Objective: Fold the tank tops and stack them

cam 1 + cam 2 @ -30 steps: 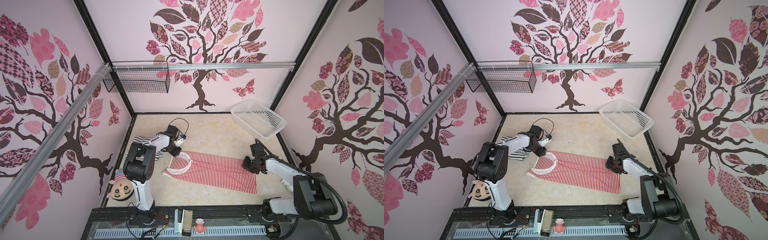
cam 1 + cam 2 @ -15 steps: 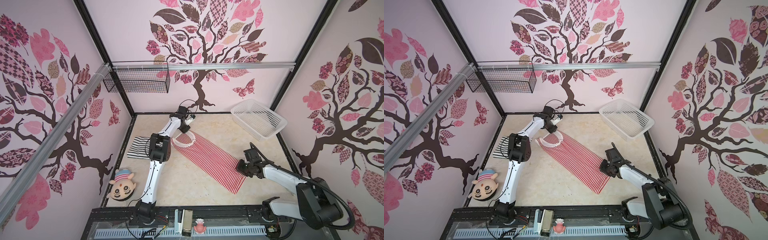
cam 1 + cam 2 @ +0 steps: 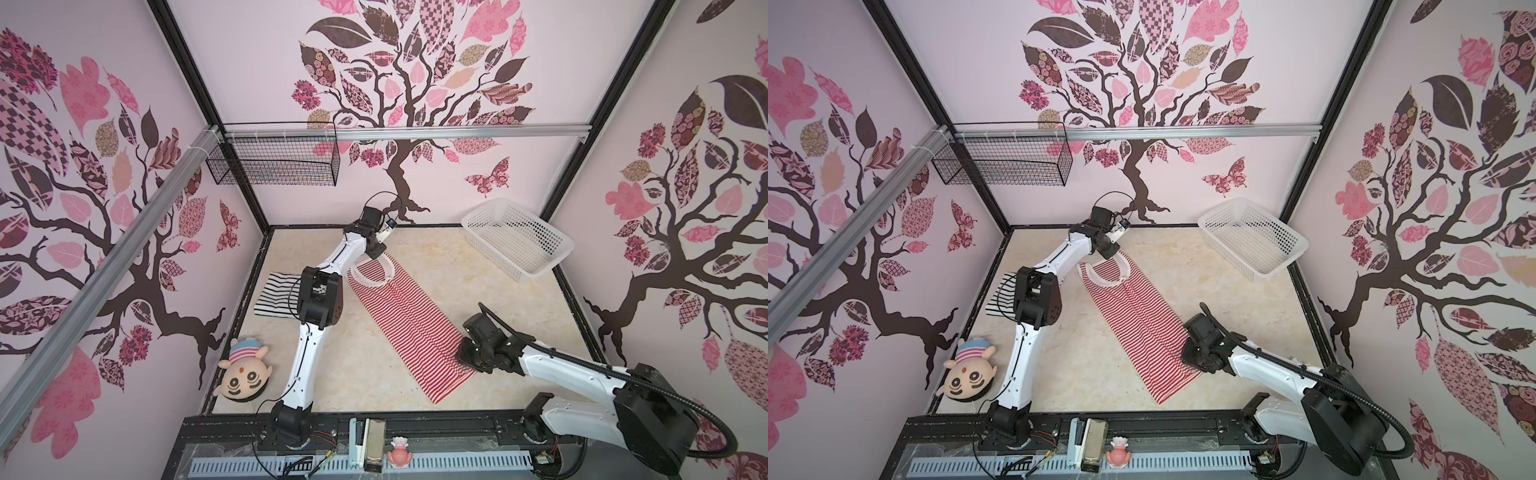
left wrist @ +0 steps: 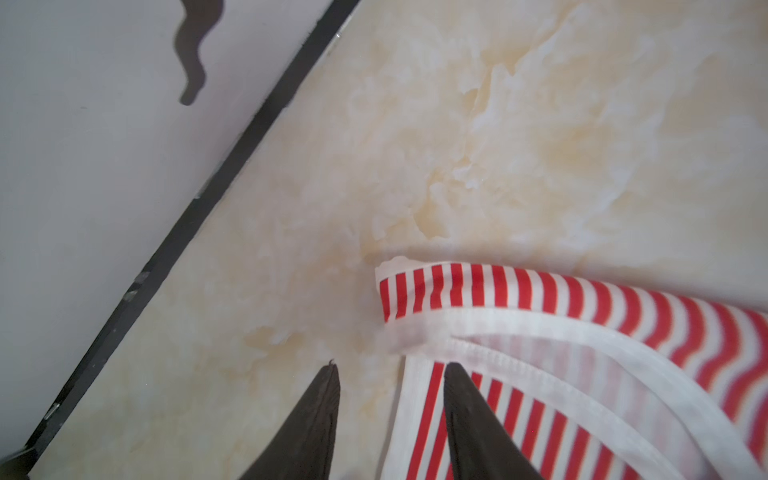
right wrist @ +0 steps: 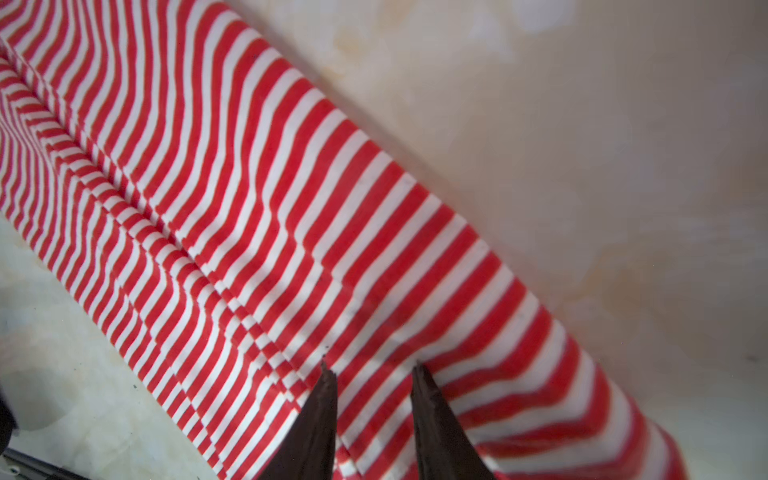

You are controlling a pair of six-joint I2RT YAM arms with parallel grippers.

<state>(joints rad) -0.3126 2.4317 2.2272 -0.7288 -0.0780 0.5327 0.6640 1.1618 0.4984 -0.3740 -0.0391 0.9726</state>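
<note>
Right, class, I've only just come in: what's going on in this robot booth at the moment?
Two robot arms are working on the red-and-white tank top, which lies as a long, narrow folded strip slanting across the table. The left pincer is at its neck end, the right pincer near its hem; their fingertips stand apart at the cloth, and whether they pinch it is unclear. The black-and-white tank top lies folded by the left wall, not yet stacked.

Black-and-white top [image 3: 274, 296]: the left arm hides its right part from us.
Red-and-white top [image 3: 409, 328]: its near right edge lies under the right hand [image 3: 463, 358].
Right hand's hold: we cannot tell.
</note>
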